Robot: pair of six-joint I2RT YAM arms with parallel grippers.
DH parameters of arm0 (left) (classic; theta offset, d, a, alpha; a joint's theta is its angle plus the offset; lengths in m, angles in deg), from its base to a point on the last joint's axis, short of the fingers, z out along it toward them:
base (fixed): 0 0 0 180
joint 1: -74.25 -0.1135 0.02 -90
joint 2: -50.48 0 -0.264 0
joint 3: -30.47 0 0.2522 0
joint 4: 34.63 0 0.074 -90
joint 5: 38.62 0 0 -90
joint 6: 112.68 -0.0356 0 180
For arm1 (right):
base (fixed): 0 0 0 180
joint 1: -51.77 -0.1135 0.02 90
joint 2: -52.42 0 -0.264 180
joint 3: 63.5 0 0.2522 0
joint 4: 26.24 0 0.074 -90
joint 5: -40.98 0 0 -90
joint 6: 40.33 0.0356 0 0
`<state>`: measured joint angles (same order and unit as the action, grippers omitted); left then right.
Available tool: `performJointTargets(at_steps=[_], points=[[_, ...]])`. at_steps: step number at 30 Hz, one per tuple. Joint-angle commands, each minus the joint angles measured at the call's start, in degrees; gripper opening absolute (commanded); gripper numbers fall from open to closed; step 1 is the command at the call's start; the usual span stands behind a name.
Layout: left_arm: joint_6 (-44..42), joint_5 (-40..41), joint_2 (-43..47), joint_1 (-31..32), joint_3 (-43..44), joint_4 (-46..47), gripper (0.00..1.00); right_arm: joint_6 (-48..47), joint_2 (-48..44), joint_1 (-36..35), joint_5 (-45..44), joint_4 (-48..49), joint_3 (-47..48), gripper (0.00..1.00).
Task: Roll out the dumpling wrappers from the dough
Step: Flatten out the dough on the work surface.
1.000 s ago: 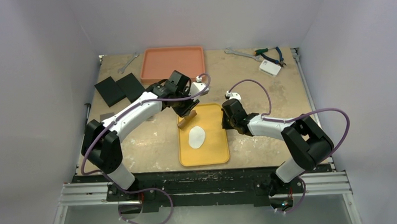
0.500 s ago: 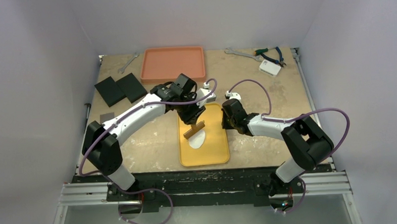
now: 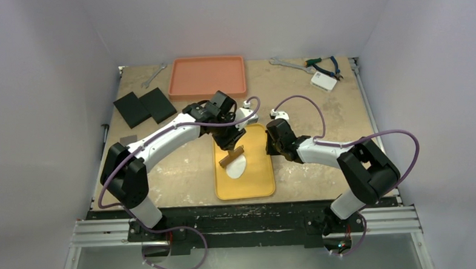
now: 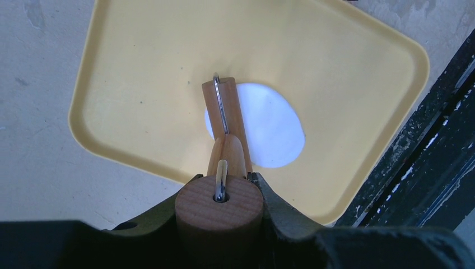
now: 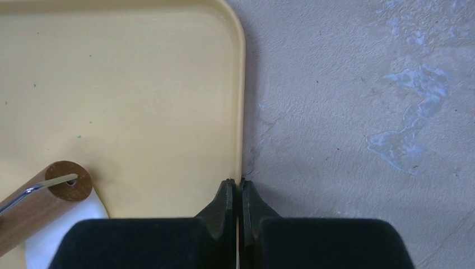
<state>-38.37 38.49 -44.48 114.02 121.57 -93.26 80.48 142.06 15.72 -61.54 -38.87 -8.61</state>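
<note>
Pinching the round wooden handle of a small pastry roller [image 4: 227,123] in the left pincer [image 4: 219,193], with a finger tight against each side of the handle. Laying the barrel across one edge of the dumpling wrapper [image 4: 274,131], the edge nearer the far end of the yellow tray [image 4: 168,67], and seemingly touching it. Leaving that wrapper, a flat white oval, around the middle of the tray, slightly toward its left side. Parking the right pincer [image 5: 233,196], closed on the tray's right rim, just where it meets the table [image 5: 364,84]. Cannot tell whether bearing down on that rim or merely holding it.

Likely mid-flattening, with most of the oval not yet under the barrel.

Could drag rather than roll if only the edge is caught, folding or stretching the dough lopsided. Could stick dough to the wood and peel it off the tray on lifting. Could shove the tray sideways if braced too lightly at the rim. Could twist the round handle between two fingers under a side load, tilting the barrel and thinning one side. Could tear the dough by pressing too hard.
</note>
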Motion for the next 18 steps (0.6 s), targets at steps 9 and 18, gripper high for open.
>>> performJointTargets(at_steps=[9, 18], points=[[-4.45, 8.95, -1.86, -5.83, -0.12, 1.38, 0.0, -1.54, 0.27, -0.16, -0.51, -1.04, -0.07, 0.0], [-0.24, 0.87, 2.74, -0.7, 7.11, -2.3, 0.0, -1.54, 0.35, -0.16, -0.5, -1.04, -0.03, 0.0]])
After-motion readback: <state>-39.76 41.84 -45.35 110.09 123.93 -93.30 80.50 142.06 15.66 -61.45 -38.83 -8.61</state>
